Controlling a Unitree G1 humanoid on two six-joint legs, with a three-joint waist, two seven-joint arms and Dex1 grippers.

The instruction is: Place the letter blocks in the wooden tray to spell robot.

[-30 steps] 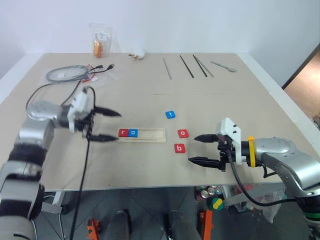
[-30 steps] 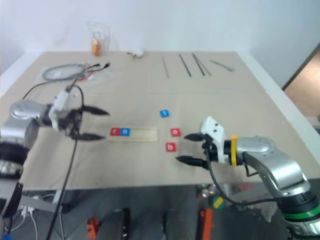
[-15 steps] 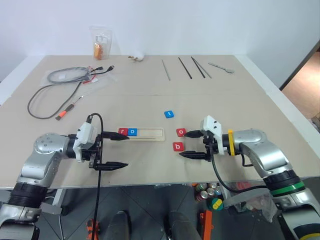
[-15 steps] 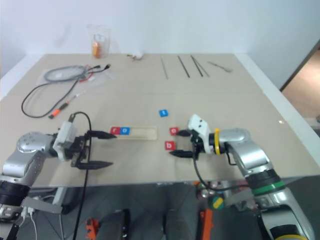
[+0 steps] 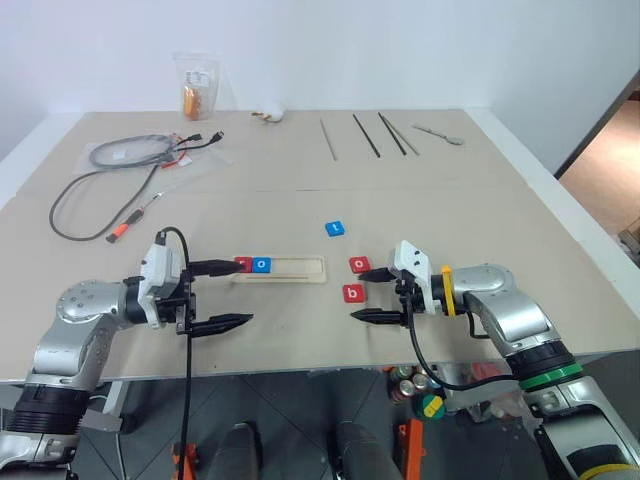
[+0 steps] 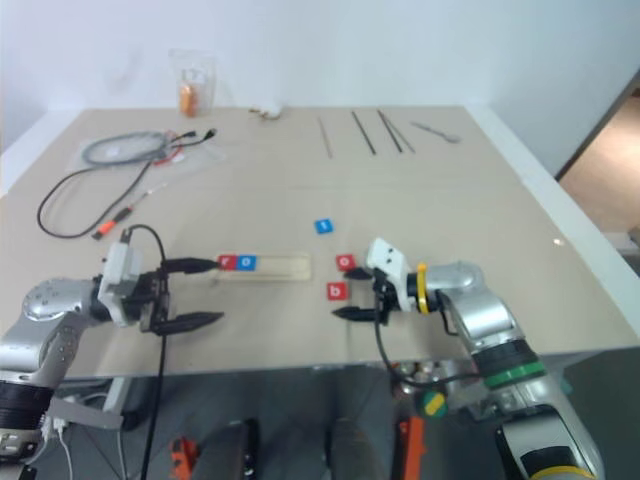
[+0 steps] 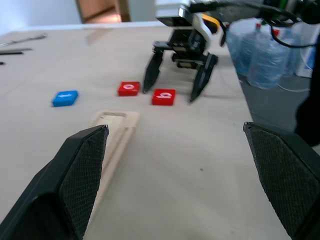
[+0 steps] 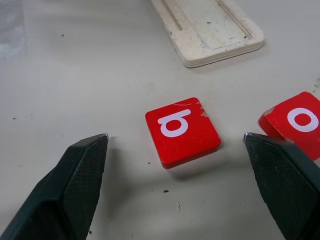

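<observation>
My right claw (image 5: pixel 372 295) has come down and forward since a second ago, fingers spread on either side of the red b block (image 8: pixel 182 131), gripping nothing yet. My left claw (image 5: pixel 225 294) hangs released beside the wooden tray (image 5: pixel 300 269), which holds r and o; b goes next.

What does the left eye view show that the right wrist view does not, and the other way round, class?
The left eye view alone gives the red r block and blue o block already seated in the tray, the blue t block lying loose, and the open left hand. The right wrist view alone gives a chipped corner on the b block. Both share the b block, the red o block, the wooden tray, and the open right hand straddling the b block.
</observation>
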